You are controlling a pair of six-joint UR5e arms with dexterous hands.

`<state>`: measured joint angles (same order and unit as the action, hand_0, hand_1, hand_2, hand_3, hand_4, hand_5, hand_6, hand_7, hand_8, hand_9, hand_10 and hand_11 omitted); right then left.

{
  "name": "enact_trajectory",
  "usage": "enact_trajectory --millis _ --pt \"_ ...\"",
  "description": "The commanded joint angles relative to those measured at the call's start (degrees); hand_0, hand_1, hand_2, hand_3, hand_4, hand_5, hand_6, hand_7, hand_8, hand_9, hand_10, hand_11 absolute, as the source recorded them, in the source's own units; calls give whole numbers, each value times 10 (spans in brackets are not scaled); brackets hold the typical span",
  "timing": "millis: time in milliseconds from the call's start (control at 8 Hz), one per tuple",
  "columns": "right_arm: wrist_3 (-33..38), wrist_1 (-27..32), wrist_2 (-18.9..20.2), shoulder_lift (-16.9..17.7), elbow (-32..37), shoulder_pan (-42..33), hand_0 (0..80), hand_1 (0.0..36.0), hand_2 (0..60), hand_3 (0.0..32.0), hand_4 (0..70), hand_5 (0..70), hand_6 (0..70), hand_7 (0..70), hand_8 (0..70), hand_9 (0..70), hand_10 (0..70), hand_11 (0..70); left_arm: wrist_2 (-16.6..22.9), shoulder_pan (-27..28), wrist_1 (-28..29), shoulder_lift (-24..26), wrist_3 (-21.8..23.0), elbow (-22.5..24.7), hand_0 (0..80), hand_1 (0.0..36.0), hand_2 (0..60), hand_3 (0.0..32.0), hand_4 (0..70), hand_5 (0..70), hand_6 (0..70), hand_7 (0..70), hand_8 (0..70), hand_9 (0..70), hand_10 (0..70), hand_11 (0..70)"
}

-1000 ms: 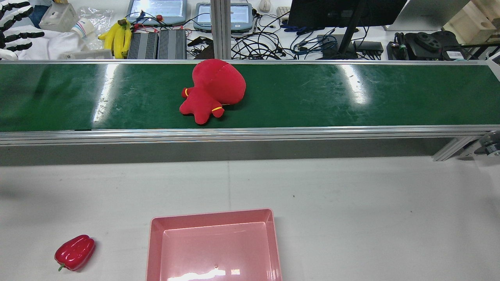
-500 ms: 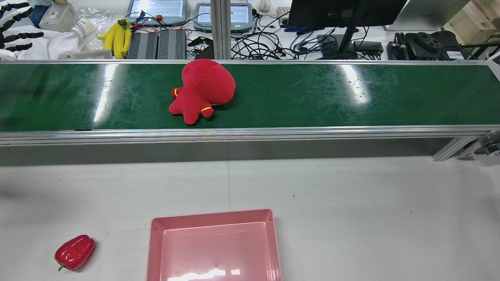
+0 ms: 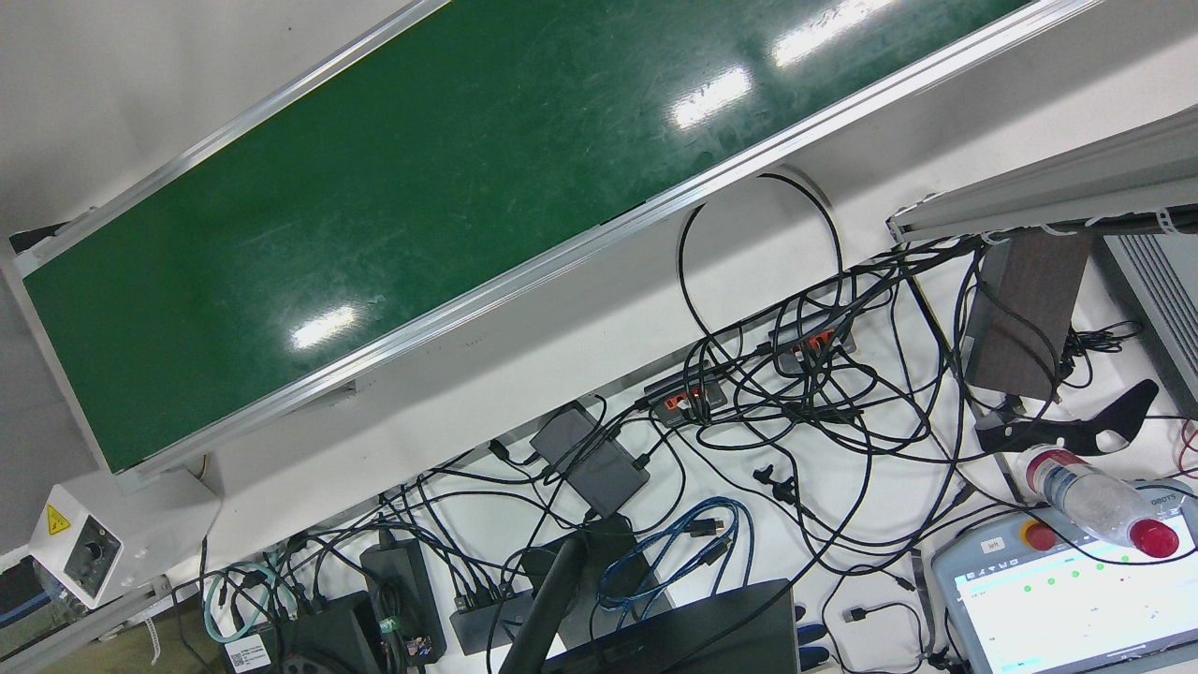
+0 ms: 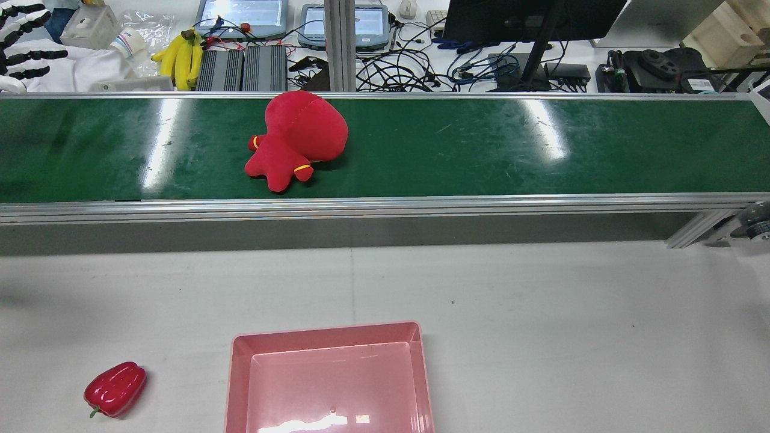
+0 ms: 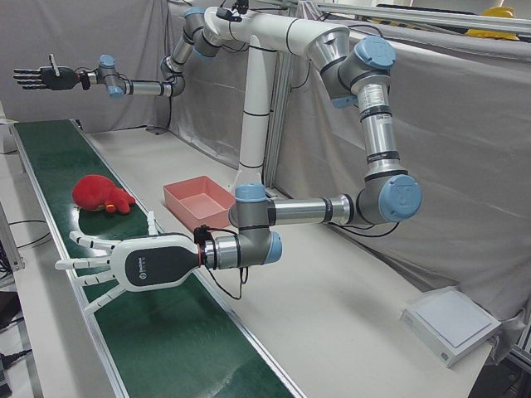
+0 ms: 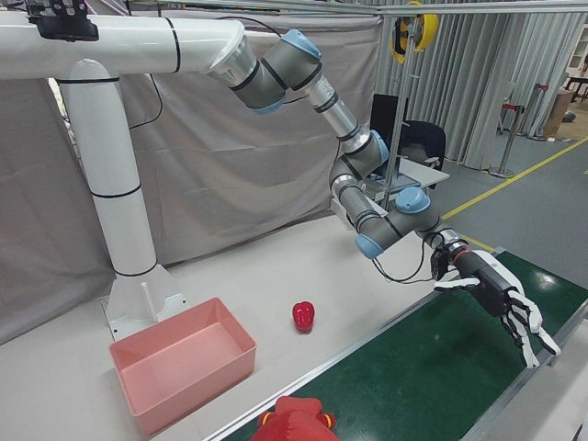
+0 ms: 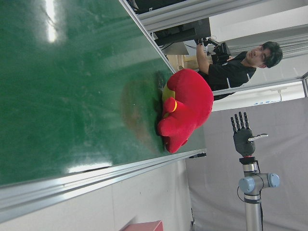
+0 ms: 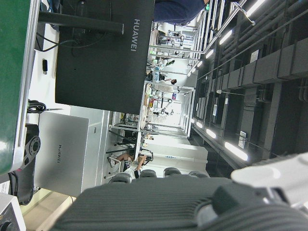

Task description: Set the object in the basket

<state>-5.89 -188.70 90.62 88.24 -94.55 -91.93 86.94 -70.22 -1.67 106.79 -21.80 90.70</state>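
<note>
A red plush toy (image 4: 295, 141) with yellow bands lies on the green conveyor belt (image 4: 481, 150); it also shows in the corner views (image 5: 99, 195) (image 6: 294, 421) and the left hand view (image 7: 187, 108). The pink basket (image 4: 328, 329) (image 5: 192, 214) (image 6: 193, 381) stands empty on the white table. My left hand (image 5: 124, 264) (image 6: 496, 299) (image 4: 24, 39) hovers open over the belt's left end, well apart from the toy. My right hand (image 5: 41, 77) (image 7: 242, 137) is raised high beyond the toy, open and holding nothing.
A red bell pepper (image 4: 115, 389) (image 6: 303, 315) lies on the table left of the basket. Behind the belt are bananas (image 4: 180, 57), screens and tangled cables (image 3: 767, 393). A person (image 7: 236, 67) sits past the belt's far end.
The plush toy has ridden the belt leftward in the rear view, toward my left hand. The left hand, pepper and basket stay where they were.
</note>
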Motion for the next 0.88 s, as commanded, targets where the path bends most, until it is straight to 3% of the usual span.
enact_trajectory --millis 0,750 --pt "0 0 0 0 0 0 0 0 0 0 0 0 0 0 0 0 0 0 1 0 0 0 0 0 503 83 0 288 0 290 27 76 156 131 21 44" --pt "0 0 0 0 0 0 0 0 0 0 0 0 0 0 0 0 0 0 0 0 0 0 0 1 505 88 0 286 0 294 28 75 154 131 23 46"
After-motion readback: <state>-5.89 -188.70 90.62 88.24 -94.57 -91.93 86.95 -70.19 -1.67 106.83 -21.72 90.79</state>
